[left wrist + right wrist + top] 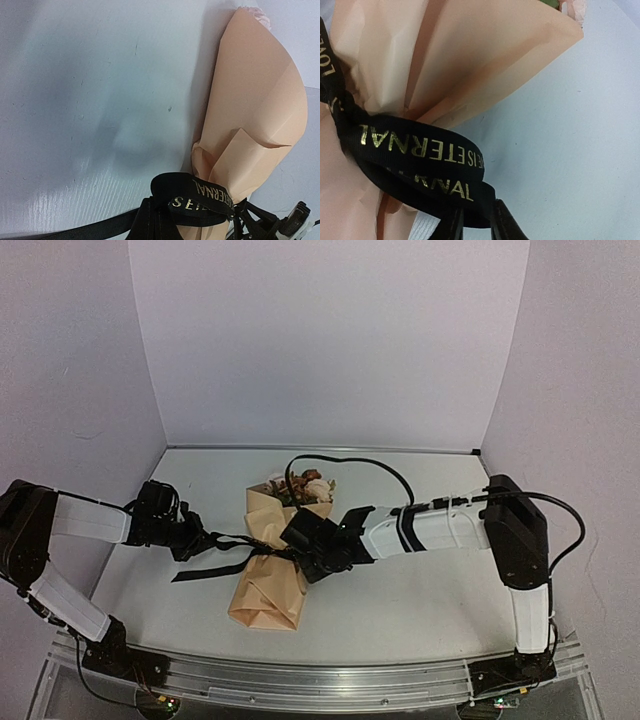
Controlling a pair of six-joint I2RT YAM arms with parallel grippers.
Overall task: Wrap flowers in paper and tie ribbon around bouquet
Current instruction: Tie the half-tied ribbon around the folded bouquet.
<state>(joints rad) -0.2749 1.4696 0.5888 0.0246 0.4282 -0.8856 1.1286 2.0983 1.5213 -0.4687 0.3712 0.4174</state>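
The bouquet (268, 585) lies on the table, a tan paper (260, 100) cone with the flowers (305, 488) showing at its far end. The black ribbon (262, 548) with gold lettering is wound around the cone's narrow waist. My left gripper (205, 540) is left of the bouquet, shut on a folded length of ribbon (200, 197). My right gripper (300, 550) is at the waist's right side. Its fingers (502, 222) stand close together with a fold of the ribbon (420, 150) pinched between their tips.
A loose ribbon tail (200, 572) trails on the white table (420, 590) left of the cone. A black cable (360, 462) arcs over the right arm in front of the blooms. Walls close the table at the back and both sides.
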